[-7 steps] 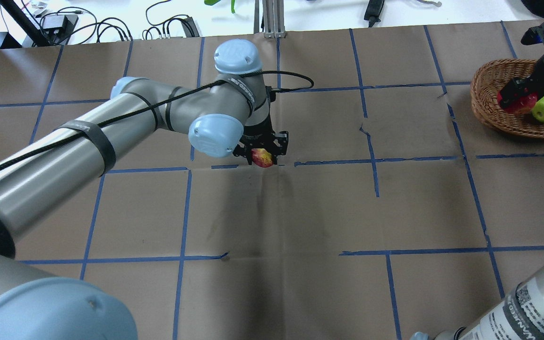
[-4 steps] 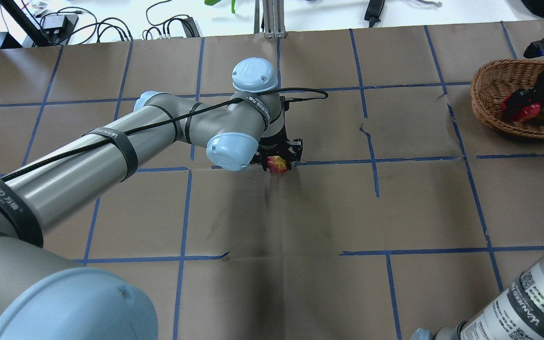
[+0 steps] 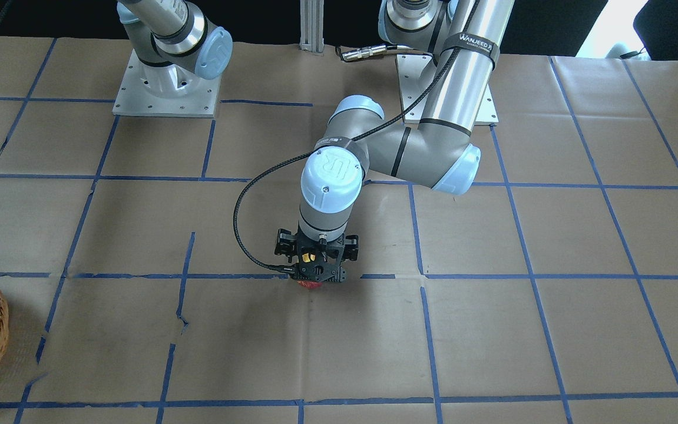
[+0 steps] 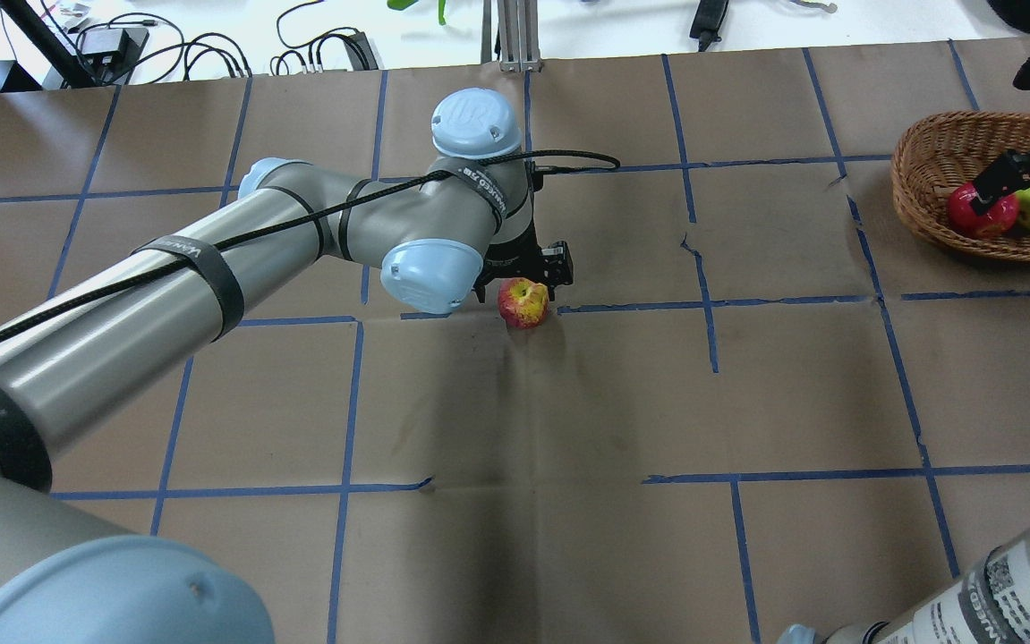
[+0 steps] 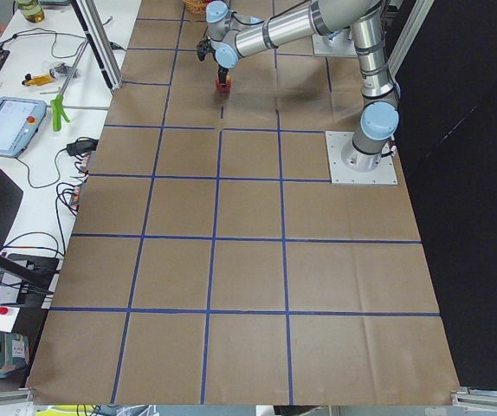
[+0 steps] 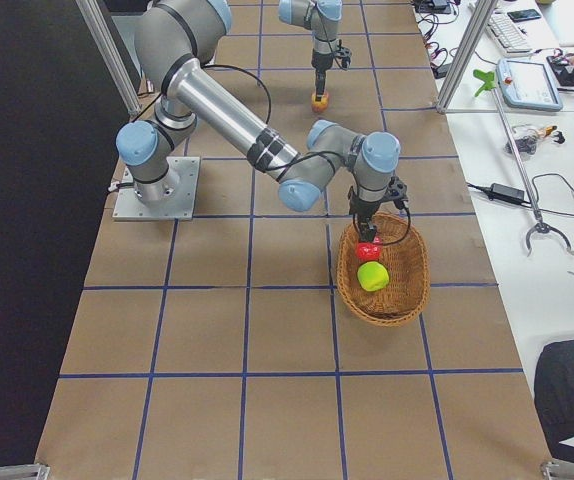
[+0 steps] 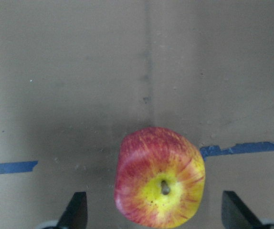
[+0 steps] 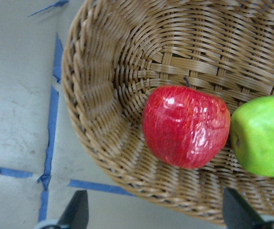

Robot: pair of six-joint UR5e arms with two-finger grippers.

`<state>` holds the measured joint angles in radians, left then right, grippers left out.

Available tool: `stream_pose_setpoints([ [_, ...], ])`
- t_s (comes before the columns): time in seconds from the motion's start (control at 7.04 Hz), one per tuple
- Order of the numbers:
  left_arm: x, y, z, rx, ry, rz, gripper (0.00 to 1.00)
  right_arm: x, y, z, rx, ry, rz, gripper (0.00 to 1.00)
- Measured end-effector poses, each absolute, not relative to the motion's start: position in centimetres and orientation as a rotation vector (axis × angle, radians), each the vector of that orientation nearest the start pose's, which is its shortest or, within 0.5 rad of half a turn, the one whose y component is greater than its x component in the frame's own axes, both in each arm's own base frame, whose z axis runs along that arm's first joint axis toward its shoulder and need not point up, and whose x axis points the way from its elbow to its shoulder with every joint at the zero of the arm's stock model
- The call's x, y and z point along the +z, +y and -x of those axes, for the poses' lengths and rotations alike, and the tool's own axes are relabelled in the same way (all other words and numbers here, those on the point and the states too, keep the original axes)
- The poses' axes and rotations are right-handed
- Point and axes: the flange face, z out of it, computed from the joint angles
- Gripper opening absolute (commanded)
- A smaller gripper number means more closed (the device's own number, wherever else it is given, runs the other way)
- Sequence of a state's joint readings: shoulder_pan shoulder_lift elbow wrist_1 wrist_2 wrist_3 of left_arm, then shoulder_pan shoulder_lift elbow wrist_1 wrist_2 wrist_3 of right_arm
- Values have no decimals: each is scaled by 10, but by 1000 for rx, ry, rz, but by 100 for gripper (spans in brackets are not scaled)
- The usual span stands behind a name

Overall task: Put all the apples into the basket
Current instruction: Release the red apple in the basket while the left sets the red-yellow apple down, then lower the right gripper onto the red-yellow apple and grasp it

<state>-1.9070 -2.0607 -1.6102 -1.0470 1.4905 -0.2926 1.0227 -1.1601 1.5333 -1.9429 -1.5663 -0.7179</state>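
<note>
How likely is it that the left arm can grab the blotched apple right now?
Probably yes. The left tool hangs open right over the apple, its jaws straddling it with gaps on both sides, and nothing else sits close enough to block it.

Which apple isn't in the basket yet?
The red-and-yellow apple, on the table under the open left hand; the red apple and green apple lie inside the basket.

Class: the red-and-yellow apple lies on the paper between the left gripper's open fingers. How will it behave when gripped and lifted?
Likely to roll if nudged: the red-and-yellow apple is round and rests free on flat paper. Its curved, smooth-looking skin may slip against the fingers of the left gripper. It looks firm, so it probably keeps its shape.
</note>
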Motion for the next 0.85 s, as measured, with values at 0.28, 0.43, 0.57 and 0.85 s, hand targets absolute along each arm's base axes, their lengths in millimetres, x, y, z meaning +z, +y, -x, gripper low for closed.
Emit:
stream_pose_setpoints([
  [0.28,329,-572,285,33,3218,35,99,355,-600,154,37,3108,221,99],
  [0.43,377,-572,240,24,3214,72,99,369,-602,98,43,3110,179,99],
  [0.57,418,-559,198,20,3201,110,99,375,-606,30,41,3114,105,99],
  [0.85,484,-507,145,24,3131,116,99,370,-607,-113,7,3084,-62,100],
])
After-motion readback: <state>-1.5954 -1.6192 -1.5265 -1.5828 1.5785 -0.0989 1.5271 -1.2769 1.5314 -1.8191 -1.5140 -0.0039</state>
